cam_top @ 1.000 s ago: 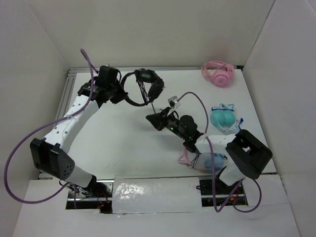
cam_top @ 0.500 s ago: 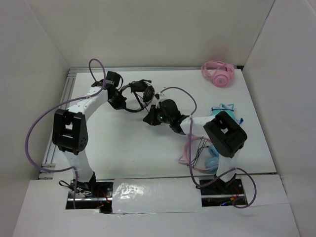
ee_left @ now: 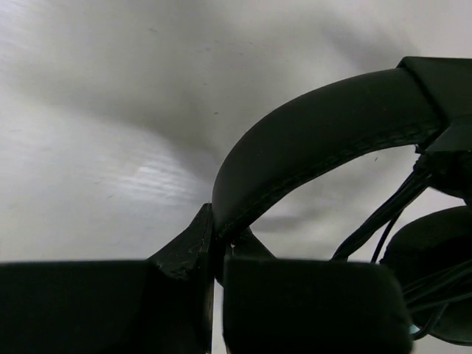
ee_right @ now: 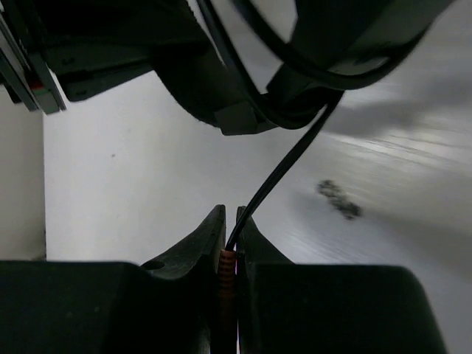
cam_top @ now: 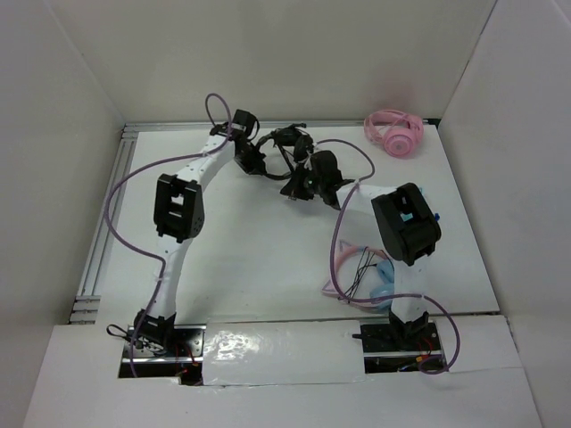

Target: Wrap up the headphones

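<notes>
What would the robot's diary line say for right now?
task: wrap black headphones | left gripper: shut on headband | right gripper: shut on cable | wrap: not finished

Black cable [ee_right: 284, 168] pinched in right tool [ee_right: 230, 230], headphones [ee_right: 214, 88] above

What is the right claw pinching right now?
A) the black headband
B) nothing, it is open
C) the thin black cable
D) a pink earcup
C: in the right wrist view the right claw is closed on the thin black cable, which runs up from its tips to the headphones.
</notes>
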`<move>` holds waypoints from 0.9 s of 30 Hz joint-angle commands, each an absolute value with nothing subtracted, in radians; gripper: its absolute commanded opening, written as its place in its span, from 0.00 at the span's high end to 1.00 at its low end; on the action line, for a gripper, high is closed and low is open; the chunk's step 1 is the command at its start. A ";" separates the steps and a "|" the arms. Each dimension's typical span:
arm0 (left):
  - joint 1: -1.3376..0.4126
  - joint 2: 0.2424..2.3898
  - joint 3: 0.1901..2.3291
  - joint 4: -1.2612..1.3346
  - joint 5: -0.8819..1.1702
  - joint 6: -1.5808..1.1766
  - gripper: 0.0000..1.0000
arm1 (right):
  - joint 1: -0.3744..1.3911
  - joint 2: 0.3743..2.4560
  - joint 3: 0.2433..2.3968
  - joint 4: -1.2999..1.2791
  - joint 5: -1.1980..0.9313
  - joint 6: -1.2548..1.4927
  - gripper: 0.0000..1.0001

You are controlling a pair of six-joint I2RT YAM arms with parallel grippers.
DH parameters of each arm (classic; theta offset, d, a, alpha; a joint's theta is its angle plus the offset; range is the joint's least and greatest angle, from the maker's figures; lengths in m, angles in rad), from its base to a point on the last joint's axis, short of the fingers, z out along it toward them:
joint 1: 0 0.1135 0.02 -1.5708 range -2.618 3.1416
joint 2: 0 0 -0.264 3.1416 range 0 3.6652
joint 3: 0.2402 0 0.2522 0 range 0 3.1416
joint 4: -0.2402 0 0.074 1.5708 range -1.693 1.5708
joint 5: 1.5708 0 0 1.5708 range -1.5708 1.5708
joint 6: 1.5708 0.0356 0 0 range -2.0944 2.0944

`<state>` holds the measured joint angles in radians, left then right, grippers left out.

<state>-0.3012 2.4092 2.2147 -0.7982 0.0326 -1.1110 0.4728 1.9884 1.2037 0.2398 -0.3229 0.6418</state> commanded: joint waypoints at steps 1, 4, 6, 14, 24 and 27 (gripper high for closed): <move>-0.339 2.473 2.298 -0.741 0.071 -1.180 1.00 | 0.445 1.970 1.229 0.150 -0.373 0.669 1.00; -0.383 2.477 2.290 -0.658 0.081 -1.163 1.00 | 0.414 1.951 1.232 0.072 -0.344 0.667 1.00; -0.419 2.502 2.310 -0.641 0.074 -1.157 1.00 | 0.387 1.941 1.218 0.052 -0.354 0.667 1.00; -0.514 2.540 2.327 -0.598 0.100 -1.083 1.00 | 0.319 1.895 1.134 -0.028 -0.347 0.667 1.00; -0.557 2.517 2.309 -0.646 0.094 -1.003 0.96 | 0.281 1.778 1.009 -0.069 -0.387 0.701 0.86; -0.555 2.520 2.281 -0.655 0.097 -1.003 0.84 | 0.284 1.778 0.988 -0.075 -0.413 0.715 0.87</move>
